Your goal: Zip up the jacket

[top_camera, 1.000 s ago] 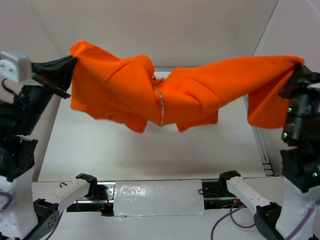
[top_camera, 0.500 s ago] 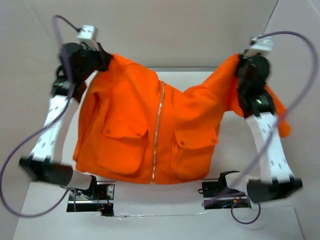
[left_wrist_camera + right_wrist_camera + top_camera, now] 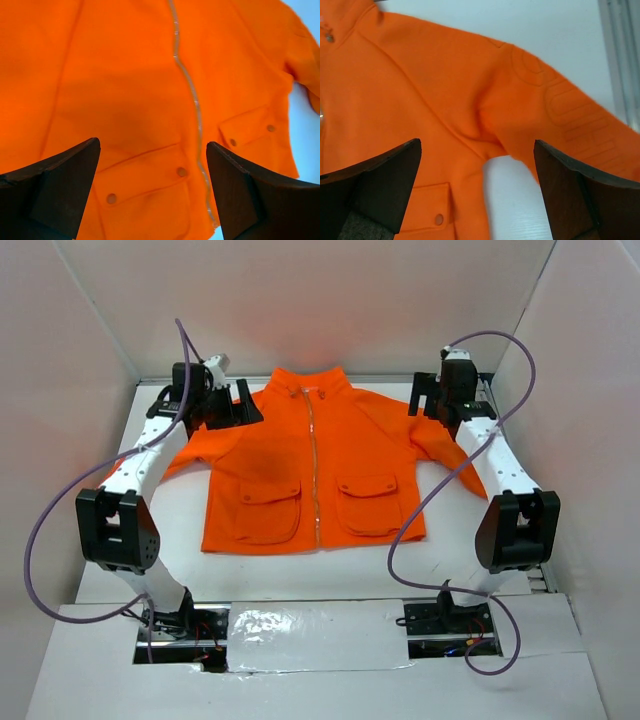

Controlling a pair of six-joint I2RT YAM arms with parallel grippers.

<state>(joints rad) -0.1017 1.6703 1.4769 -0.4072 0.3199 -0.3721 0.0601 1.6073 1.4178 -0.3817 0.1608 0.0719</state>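
Observation:
The bright orange jacket (image 3: 270,455) lies flat on the white table, front up, with its collar (image 3: 310,380) at the far side. Its centre zipper (image 3: 313,470) runs as one closed line from collar to hem, between two flapped pockets (image 3: 268,505). My left gripper (image 3: 238,406) hovers over the jacket's left shoulder, open and holding nothing. My right gripper (image 3: 424,398) is open over the right shoulder and sleeve. The left wrist view looks down on the zipper (image 3: 196,107) and pockets between wide jaws (image 3: 152,147). In the right wrist view, sleeve (image 3: 560,110) and bare table show between the spread fingers (image 3: 477,147).
White walls enclose the table (image 3: 170,540) on three sides. Purple cables loop off both arms (image 3: 50,520) (image 3: 425,505), the right one hanging over the jacket's right hem. A metal rail (image 3: 535,575) runs along the right edge. A silver plate (image 3: 315,635) lies between the arm bases.
A second ago both grippers held the jacket bunched up in the air. It has since been spread and laid flat on the table, and both grippers have opened and let go.

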